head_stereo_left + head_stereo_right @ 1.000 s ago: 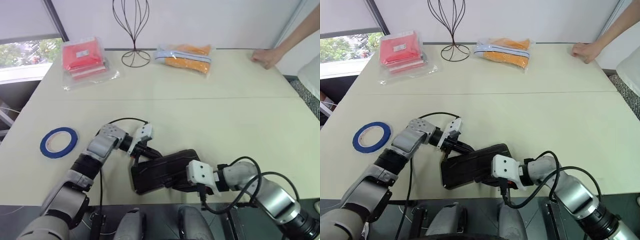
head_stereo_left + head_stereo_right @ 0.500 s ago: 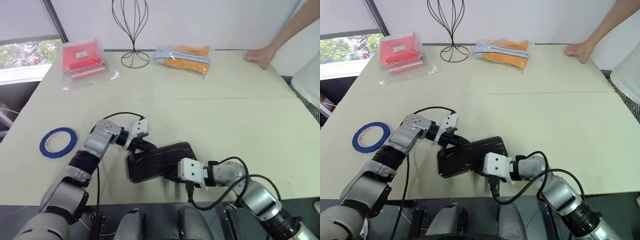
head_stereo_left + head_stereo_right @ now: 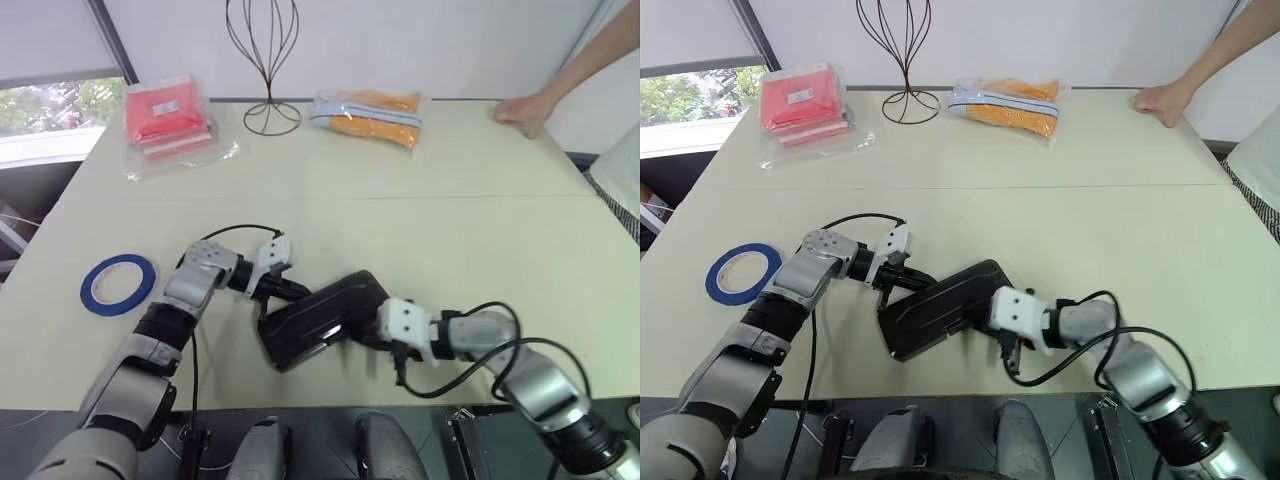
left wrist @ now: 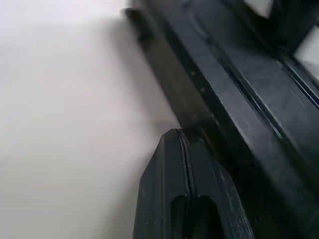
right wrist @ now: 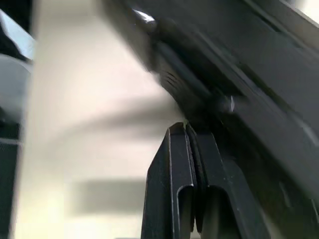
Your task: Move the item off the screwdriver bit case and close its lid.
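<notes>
Resting on the desk [image 3: 420,230] near its front edge, the screwdriver bit case [image 3: 320,318] sits between the left pincer [image 3: 283,291] and right pincer [image 3: 385,340], both pressed fully together, and an uneven push could slide it off.

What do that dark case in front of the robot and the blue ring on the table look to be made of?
The screwdriver bit case looks like hard plastic: dark, ribbed, with a dull sheen. The blue ring seems to be a roll of tape, thin, matte layers wound around an open core.
</notes>
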